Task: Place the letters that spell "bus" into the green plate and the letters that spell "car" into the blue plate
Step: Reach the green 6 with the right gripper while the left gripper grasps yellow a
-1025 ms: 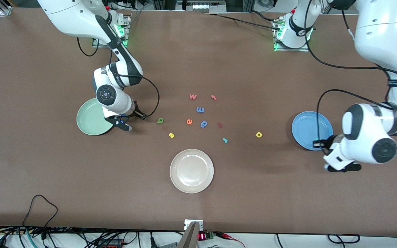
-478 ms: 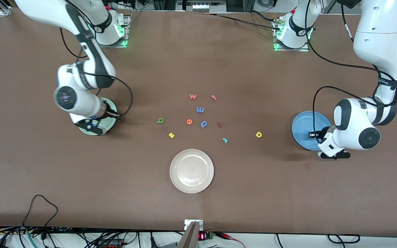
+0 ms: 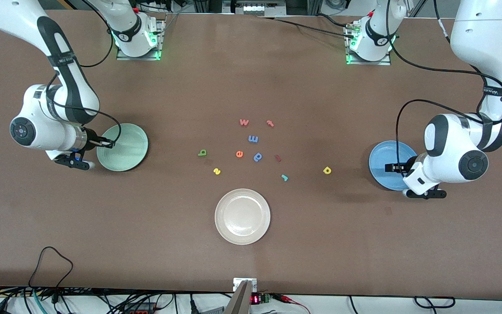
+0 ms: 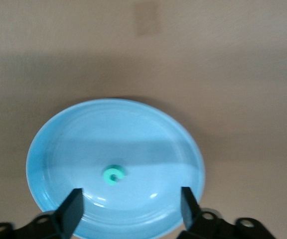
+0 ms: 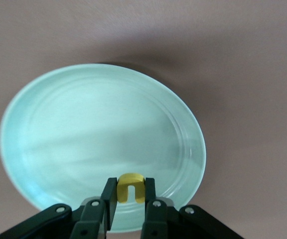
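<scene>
- Hovering over the green plate (image 3: 122, 147), at its rim toward the right arm's end of the bench (image 3: 251, 65), the right pincer (image 5: 129, 201) pinches the yellow u (image 5: 130, 187).
- Over the blue plate (image 3: 386, 156), the left pincer (image 4: 131, 209) gapes wide, holding nothing.
- Teal c (image 4: 113, 175) lies in the blue plate.
- Green b (image 3: 202, 152), yellow s (image 3: 217, 171), yellow a (image 3: 327, 170) and teal r (image 3: 284, 177) lie on the bench between the plates.
</scene>
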You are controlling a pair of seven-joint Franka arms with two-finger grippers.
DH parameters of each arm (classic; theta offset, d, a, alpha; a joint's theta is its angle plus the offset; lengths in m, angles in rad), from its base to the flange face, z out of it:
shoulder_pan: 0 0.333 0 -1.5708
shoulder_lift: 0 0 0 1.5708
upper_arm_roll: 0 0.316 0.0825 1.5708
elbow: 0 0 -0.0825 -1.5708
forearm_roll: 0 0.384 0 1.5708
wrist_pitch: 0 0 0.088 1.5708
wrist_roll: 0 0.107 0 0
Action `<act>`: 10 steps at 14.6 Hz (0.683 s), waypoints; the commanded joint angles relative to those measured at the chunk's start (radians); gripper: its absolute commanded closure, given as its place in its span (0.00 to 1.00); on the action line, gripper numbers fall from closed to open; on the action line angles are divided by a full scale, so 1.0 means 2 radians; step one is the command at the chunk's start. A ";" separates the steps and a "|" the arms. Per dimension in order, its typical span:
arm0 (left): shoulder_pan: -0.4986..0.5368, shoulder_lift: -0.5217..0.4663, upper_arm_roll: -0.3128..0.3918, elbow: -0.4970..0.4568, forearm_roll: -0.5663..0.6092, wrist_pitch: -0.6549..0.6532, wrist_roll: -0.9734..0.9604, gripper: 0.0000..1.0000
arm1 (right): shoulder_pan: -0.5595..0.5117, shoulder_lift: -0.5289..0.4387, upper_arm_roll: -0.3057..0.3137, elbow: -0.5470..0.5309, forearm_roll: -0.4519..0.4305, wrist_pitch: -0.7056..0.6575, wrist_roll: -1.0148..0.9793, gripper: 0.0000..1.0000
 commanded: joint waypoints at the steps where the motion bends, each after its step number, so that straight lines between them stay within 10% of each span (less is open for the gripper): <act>1: -0.022 0.005 -0.013 0.035 0.003 -0.025 -0.025 0.22 | 0.000 0.011 0.008 0.002 0.002 0.006 0.000 0.84; 5: -0.087 0.066 -0.021 0.089 -0.016 -0.018 -0.078 0.34 | 0.003 0.005 0.008 0.005 0.002 0.003 -0.003 0.05; 10: -0.141 0.115 -0.020 0.132 -0.051 -0.013 -0.153 0.37 | 0.043 -0.053 0.015 0.015 0.005 -0.010 0.002 0.00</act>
